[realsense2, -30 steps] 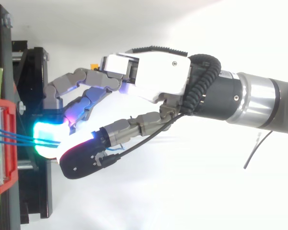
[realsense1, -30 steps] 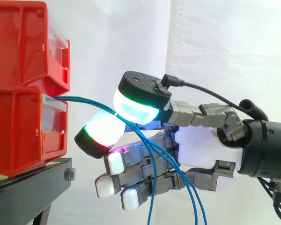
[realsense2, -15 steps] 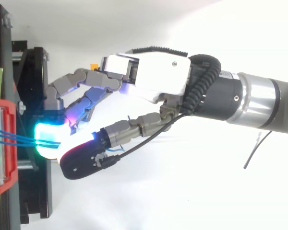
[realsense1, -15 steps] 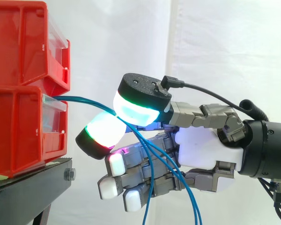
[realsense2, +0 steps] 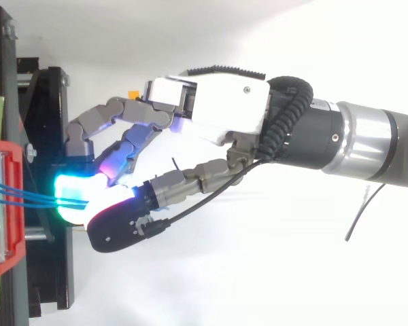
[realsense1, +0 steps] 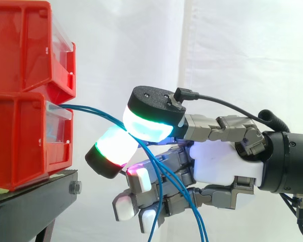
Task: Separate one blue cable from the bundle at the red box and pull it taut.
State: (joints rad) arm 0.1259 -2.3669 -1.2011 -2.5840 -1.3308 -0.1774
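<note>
Blue cables [realsense1: 91, 110] [realsense2: 27, 197] come out of the lower red bin [realsense1: 20, 136] as a close bundle and slope down to the right. The hand [realsense1: 222, 164] [realsense2: 217, 109] reaches in from the right, just off the bin's front. Its two large glowing fingertips [realsense1: 149, 123] are pinched together on the bundle, the upper pad green and cyan, the lower white with a red rim. I cannot tell whether one strand or all of them sit in the pinch. Behind the pinch, up to three strands hang down past the curled lower fingers [realsense1: 139, 179].
A second red bin [realsense1: 20, 45] is stacked on the lower one. Both rest on a black stand [realsense1: 30, 201] [realsense2: 51, 102] at the left. A white curtain hangs behind. Open air lies between the bins and the hand.
The hand's glowing fingertips have shifted a little right and down with the cables still pinched. Its lower fingers have dropped and curled further, and the cable run from the bin slopes more steeply.
</note>
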